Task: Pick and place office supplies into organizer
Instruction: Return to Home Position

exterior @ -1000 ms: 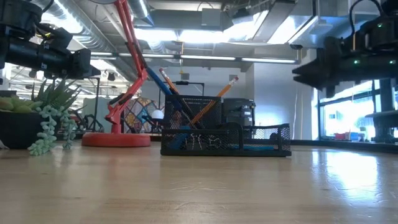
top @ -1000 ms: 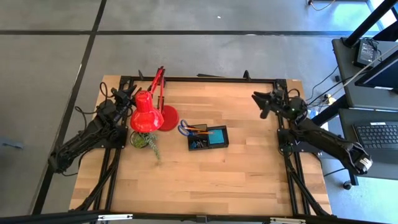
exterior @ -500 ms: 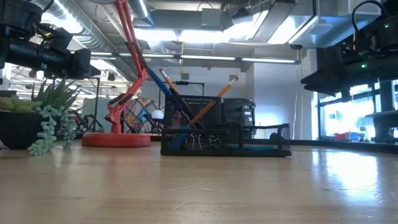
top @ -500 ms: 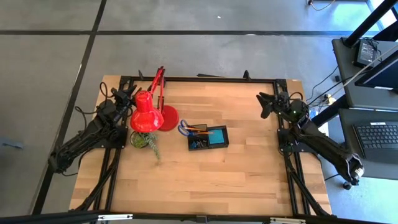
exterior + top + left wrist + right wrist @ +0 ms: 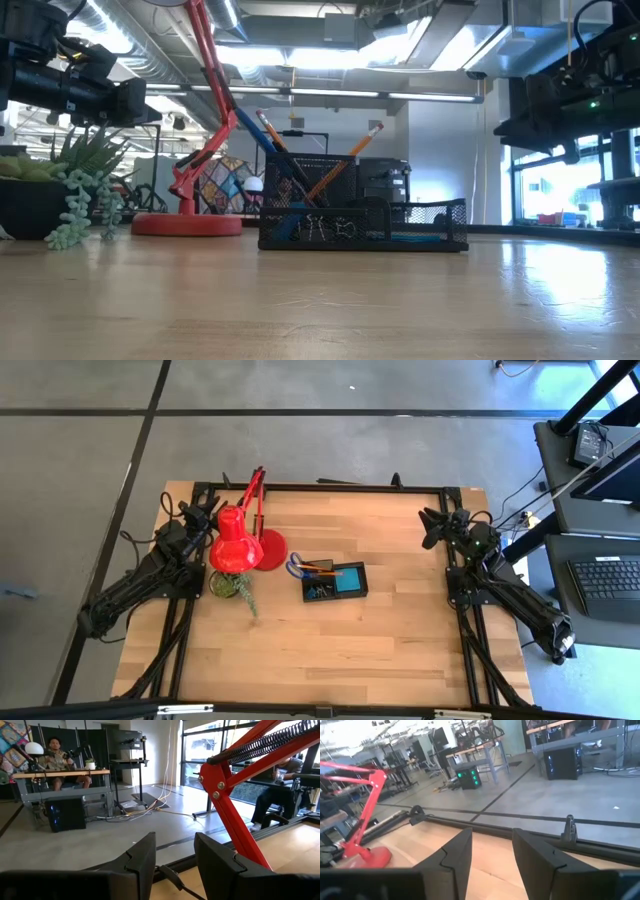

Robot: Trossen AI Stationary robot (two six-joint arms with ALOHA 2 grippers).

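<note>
Two arms hang over the worktop's [image 5: 330, 645] far corners. The right gripper [image 5: 492, 833] and the left gripper [image 5: 175, 838], by the red lamp [image 5: 235, 546], are spread and empty. Between them sits the organizer [image 5: 335, 598], holding pencils [image 5: 336, 170], scissors [image 5: 296, 567] and the blue note pad [image 5: 349, 580].

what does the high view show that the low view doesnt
Only high: the whole table, both arms' full length, the keyboard beside it. Only low: ceiling lights, and pencils leaning above the rim of the organizer. Both: organizer, lamp, plant, left tool and right tool raised at the sides.
</note>
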